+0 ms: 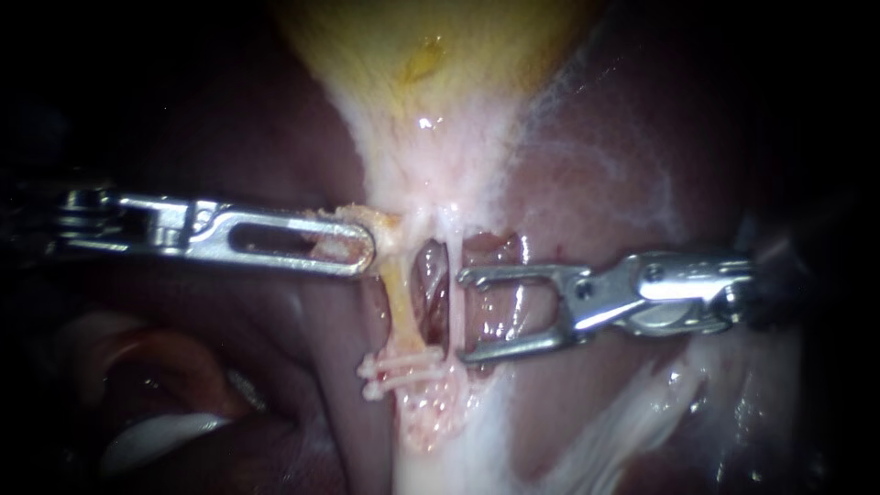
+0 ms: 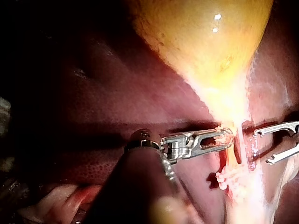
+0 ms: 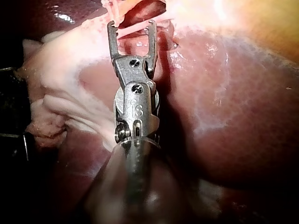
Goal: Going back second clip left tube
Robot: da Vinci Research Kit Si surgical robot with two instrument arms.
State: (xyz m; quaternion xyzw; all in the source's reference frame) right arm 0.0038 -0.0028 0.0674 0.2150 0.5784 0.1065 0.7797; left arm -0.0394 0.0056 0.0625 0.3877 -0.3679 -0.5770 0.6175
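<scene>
In the endoscope view, tissue just under the gallbladder is clamped by the left instrument. The right instrument is spread wide, empty, beside the left tube, on which two clips are seen farther from the gallbladder. In the left wrist view that clamp is shown shut on the tissue. In the right wrist view the wide gap is shown.

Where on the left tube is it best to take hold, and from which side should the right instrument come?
Probably the bare middle of the left tube, above the two clips and below the tissue held by the left instrument. It stands nearly upright and taut, so the right instrument should come across it from the right, past the thin right tube.
</scene>
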